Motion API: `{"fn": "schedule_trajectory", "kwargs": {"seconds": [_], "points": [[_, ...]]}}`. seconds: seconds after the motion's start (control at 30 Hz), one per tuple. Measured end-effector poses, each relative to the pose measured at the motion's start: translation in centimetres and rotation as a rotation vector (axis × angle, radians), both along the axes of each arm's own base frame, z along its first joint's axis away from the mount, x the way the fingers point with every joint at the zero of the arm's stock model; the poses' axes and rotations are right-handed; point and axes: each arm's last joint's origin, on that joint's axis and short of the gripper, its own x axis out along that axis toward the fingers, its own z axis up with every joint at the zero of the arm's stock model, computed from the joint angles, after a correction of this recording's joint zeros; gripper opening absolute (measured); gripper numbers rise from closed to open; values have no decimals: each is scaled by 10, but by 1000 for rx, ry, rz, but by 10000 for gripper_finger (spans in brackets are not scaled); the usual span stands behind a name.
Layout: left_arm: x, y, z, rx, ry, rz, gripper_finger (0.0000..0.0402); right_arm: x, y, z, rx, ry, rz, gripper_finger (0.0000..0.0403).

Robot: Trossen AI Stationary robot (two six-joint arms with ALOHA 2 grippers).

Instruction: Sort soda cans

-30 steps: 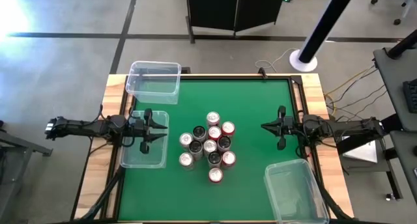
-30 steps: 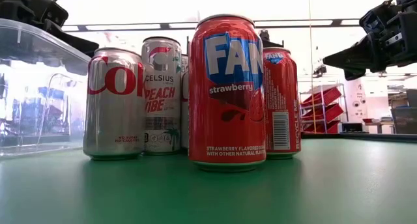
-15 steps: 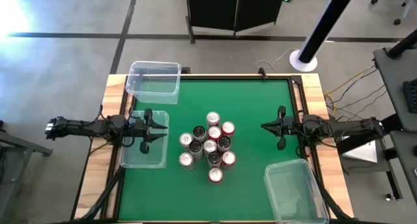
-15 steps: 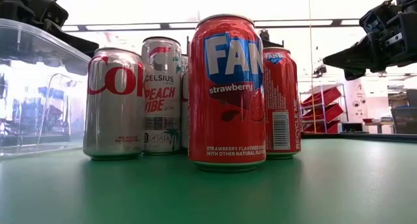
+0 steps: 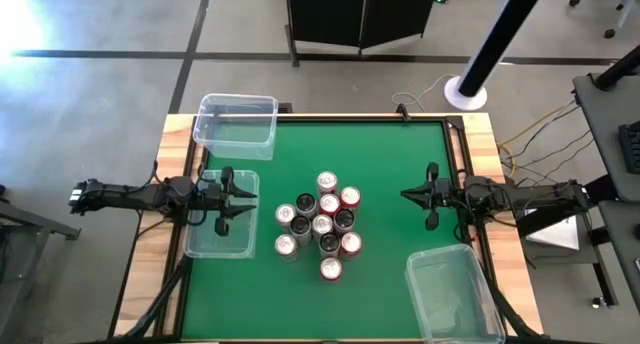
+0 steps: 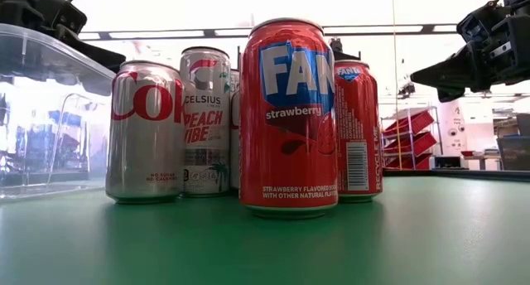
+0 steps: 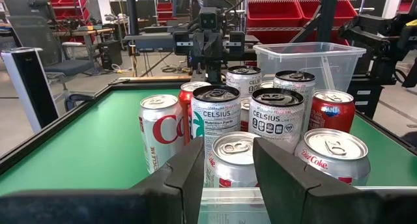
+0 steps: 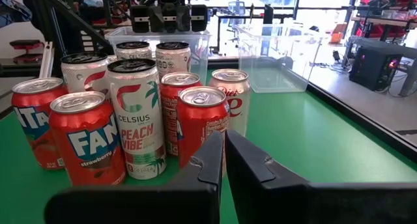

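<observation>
Soda cans (image 5: pixel 322 226), small red, black and silver-white metal cylinders, stand clustered at frame centre, all unsorted. Probably rigid, smooth and slippery, best gripped mid-body. Left gripper (image 5: pixel 236 198), centre-left, holds nothing, jaws moderately apart; right gripper (image 5: pixel 418 195), centre-right, empty, nearly closed.

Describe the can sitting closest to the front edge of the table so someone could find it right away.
On the green table, the soda cans stand bunched in the middle. One red can sticks out alone at the cluster's front tip. Up close it reads strawberry Fanta, blue logo on red, unlike the silver Coke can beside it.
</observation>
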Motion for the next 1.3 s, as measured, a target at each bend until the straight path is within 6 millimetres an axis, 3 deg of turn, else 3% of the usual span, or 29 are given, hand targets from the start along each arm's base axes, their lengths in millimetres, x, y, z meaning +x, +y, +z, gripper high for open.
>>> {"fn": "schedule_trajectory", "kwargs": {"seconds": [0.3,0.87,1.07,1.3], "points": [[0,0,0,0,0,0,116,0,0,1,0,-10,0,13],[0,0,0,0,0,0,117,-1,0,21,120,-222,3,13],[0,0,0,0,0,0,117,-2,0,50,127,-253,6,13],[0,0,7,-9,-77,3,117,8,0,85,115,-134,-2,13]]}}
